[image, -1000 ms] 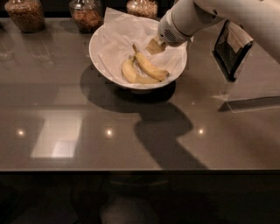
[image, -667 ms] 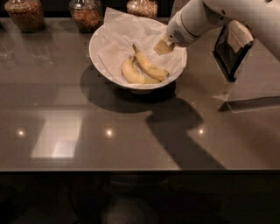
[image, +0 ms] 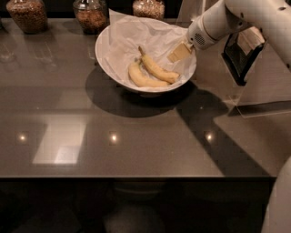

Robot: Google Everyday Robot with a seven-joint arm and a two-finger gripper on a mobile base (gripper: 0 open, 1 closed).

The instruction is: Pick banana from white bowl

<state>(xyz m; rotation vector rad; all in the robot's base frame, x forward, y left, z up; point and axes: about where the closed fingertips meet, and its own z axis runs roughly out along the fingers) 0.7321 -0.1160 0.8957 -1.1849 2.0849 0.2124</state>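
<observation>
We see the banana (image: 159, 69) lying inside the white bowl (image: 102, 58), on its right half, a long, nearly straight yellow fruit with smooth matte skin. Its thin stem points up and to the left in the picture, and its blunt end lies toward the bowl's right wall. Touching it along its lower left side is a second banana (image: 142, 79), shorter and more strongly curved, of the same yellow. Both rest on a crumpled white paper liner (image: 132, 36), full of creases, whose stiff corner stands up past the far rim. The bowl itself is wide, round and smooth, and throws a broad dark shadow on the table (image: 113, 150), a glossy grey-brown slab that mirrors small points of light.

The gripper (image: 179, 52) is tan and blocky, at the end of a rounded white arm (image: 236, 18) that comes in from the upper right. It sits over the bowl's right side, near the rim, just up and right of the banana's blunt end and apart from it. We cannot tell whether the gripper is spread or closed, and it grips nothing that we can see.

Behind the bowl stand three glass jars (image: 91, 13) of brownish grain, and to the right leans a dark flat panel (image: 240, 53)
</observation>
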